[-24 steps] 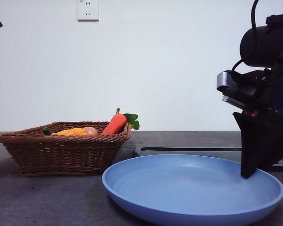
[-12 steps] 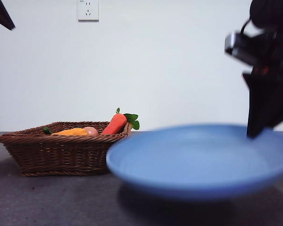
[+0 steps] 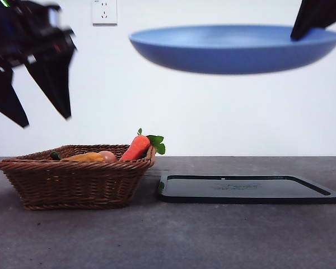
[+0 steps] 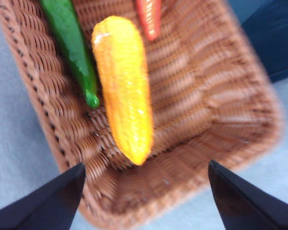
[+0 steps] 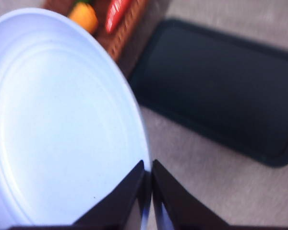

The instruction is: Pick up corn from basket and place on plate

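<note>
One corn (image 4: 123,88), lengthwise along basket (image 4: 201,96)

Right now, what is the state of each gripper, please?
Left gripper: open, holding nothing, above the basket and the corn.
Right gripper: shut on the rim of the plate, held in the air.

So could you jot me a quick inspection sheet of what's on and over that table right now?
Surface: dark grey table.
Job's things: corn lies in the basket; plate held in the air by its rim.
Clutter: carrot, pinkish egg-like item and green vegetable in the basket; black tray beside it.
Grippers: left gripper open above the basket; right gripper shut on the plate's rim.
Cables: nothing seen.
Surroundings: white wall, socket.
</note>
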Action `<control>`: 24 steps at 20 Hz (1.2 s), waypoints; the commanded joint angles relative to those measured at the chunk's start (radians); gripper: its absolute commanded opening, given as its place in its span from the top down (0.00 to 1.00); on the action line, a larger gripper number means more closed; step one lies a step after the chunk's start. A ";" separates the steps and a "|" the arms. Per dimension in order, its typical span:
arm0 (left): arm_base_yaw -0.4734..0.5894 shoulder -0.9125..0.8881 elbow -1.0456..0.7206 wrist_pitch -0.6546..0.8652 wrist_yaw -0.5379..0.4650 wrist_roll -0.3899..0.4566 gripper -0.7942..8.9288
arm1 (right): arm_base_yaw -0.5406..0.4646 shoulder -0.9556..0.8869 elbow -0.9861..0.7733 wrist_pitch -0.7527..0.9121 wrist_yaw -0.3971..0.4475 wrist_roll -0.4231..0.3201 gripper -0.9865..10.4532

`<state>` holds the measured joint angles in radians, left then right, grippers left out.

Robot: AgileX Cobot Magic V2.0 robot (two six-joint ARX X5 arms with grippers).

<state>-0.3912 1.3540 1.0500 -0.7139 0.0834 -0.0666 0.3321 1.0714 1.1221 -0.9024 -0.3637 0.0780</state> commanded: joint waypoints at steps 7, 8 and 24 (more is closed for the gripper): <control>-0.048 0.290 0.112 0.068 -0.093 0.031 0.49 | 0.003 -0.003 0.032 0.004 -0.002 0.000 0.91; -0.048 0.305 0.112 0.076 -0.096 0.032 0.49 | 0.003 -0.003 0.032 0.004 -0.002 0.000 0.91; -0.048 0.355 0.124 0.090 -0.106 -0.052 0.72 | 0.003 -0.002 0.032 0.012 0.000 -0.001 0.91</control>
<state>-0.4335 1.7081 1.1545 -0.6289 -0.0216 -0.1020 0.3321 1.0611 1.1347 -0.9047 -0.3622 0.0780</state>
